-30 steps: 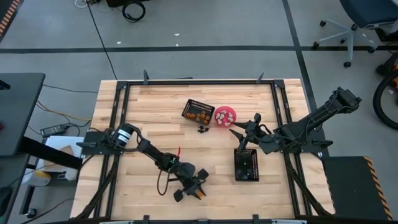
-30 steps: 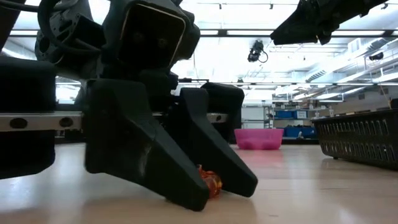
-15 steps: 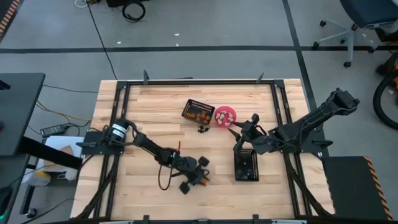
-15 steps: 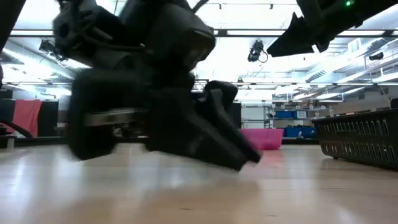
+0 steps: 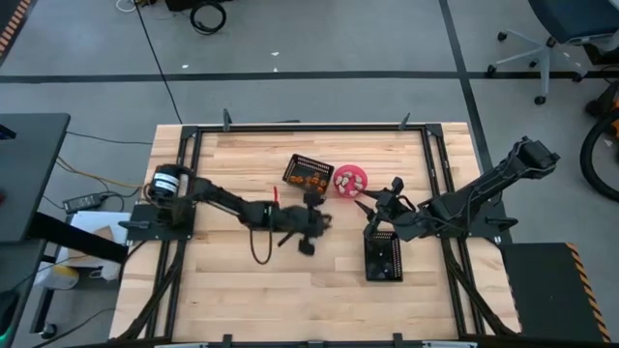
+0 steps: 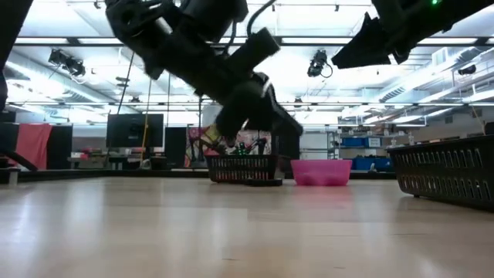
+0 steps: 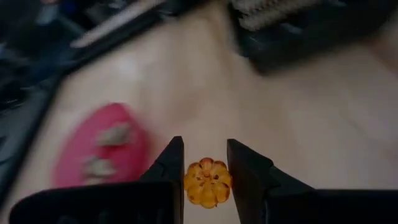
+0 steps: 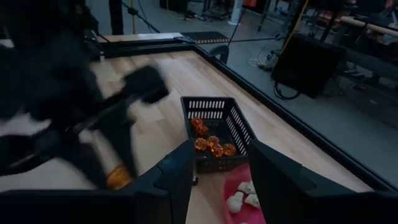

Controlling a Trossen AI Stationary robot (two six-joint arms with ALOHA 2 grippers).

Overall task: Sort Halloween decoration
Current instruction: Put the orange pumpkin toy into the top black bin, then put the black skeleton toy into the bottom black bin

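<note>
My left gripper (image 5: pixel 319 222) hangs above the middle of the table, shut on an orange roundish trinket (image 7: pixel 207 182); the right wrist view shows that trinket (image 8: pixel 115 178) too. My right gripper (image 5: pixel 372 208) hovers open above the right side of the table, near the pink bowl (image 5: pixel 350 179). The bowl holds pale whitish trinkets (image 8: pixel 244 194). A black mesh basket (image 5: pixel 308 172) beside it holds several orange trinkets (image 8: pixel 212 144). A few black trinkets (image 8: pixel 194 180) lie on the table in front of that basket. In the low view the left gripper (image 6: pixel 255 100) is well above the tabletop. My left gripper pinches the orange trinket (image 7: pixel 207 182) between its two fingers (image 7: pixel 174 165), one on each side of its round body. The trinket is lifted clear of the table, and the fingers point toward the table's right side.
A second black mesh basket (image 5: pixel 382 256) stands on the table's right part, below the right gripper; in the low view it is the basket at the right edge (image 6: pixel 448 174). Bare wooden tabletop (image 5: pixel 232 280) lies to the left and near side. A dark frame (image 5: pixel 309 128) edges the table.
My left gripper has risen from the tabletop near the near edge and swung toward the far edge and the right, turning as it went, toward the basket and bowl. The orange trinket, on the table a second ago, is now lifted clear between the fingers.
</note>
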